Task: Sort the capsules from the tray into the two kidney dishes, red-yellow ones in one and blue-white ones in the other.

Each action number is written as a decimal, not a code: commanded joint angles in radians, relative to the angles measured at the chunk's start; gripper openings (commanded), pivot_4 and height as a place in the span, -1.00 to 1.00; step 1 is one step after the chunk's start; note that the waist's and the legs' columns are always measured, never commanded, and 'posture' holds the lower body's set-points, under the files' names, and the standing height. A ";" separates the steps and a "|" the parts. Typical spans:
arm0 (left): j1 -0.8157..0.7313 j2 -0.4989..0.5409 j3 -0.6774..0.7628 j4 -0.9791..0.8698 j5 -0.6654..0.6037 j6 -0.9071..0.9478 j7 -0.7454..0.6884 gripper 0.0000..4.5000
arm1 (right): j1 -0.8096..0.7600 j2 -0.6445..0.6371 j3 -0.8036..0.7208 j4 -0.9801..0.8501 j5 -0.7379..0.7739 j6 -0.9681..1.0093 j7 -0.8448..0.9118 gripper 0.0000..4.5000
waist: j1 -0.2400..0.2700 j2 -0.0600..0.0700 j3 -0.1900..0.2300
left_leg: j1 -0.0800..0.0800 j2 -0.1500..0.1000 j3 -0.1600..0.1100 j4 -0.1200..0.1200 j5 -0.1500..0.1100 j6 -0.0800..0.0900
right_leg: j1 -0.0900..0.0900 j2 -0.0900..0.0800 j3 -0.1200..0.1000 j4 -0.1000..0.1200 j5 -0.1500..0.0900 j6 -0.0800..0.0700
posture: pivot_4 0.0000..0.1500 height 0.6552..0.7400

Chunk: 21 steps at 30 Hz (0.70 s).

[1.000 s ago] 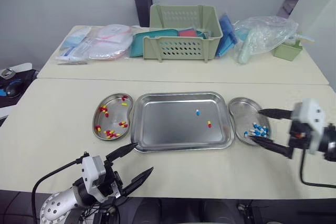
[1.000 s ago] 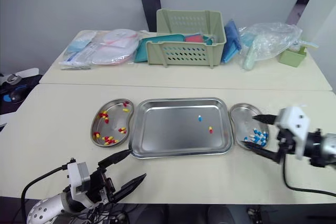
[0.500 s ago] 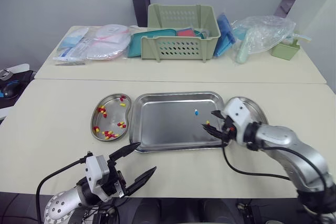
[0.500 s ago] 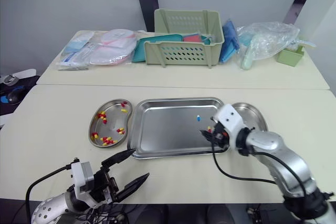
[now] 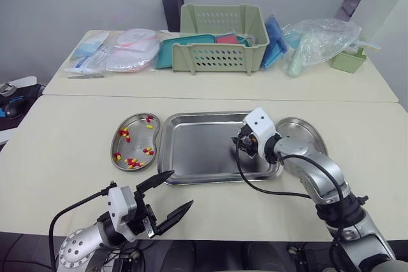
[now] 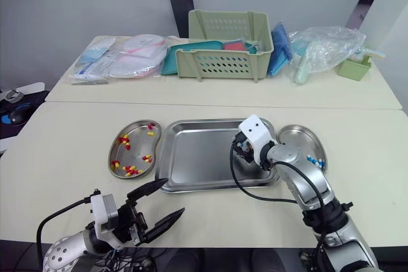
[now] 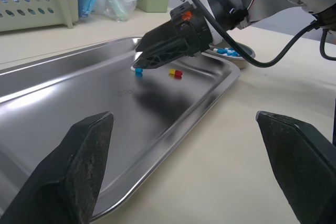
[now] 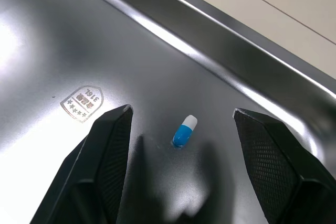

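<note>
While the right gripper (image 5: 241, 139) is hovering low over the tray (image 5: 191, 157), the left gripper (image 5: 182, 188) is hanging wide open and empty. From the left wrist, the right fingertips (image 7: 149, 59) are pointing down beside the blue-white capsule (image 7: 138, 70), a red-yellow capsule (image 7: 175, 73) lying near. From the right wrist, those fingers (image 8: 107, 150) are standing wide apart, gripping nothing, the blue-white capsule lying between them, white end pointing away toward the tray's rim.

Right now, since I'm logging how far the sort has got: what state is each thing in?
tray, holds two loose capsules
blue-white capsule, lying flat, not gripped
red-yellow capsule, lying flat, untouched
right gripper, open, fingers either side of the blue-white capsule
left gripper, open, empty
left kidney dish, holds several red-yellow ones
right kidney dish, holds several blue-white ones
</note>
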 commanded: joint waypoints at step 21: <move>-0.006 -0.003 -0.021 0.021 0.004 -0.052 0.001 1.00 | -0.017 0.036 -0.002 0.023 -0.067 -0.055 0.057 -1.00 | -0.006 0.000 0.000 | 0.000 0.000 0.000 0.000 0.000 0.000 | 0.000 0.000 0.000 0.000 0.000 0.000 | 1.00 1.00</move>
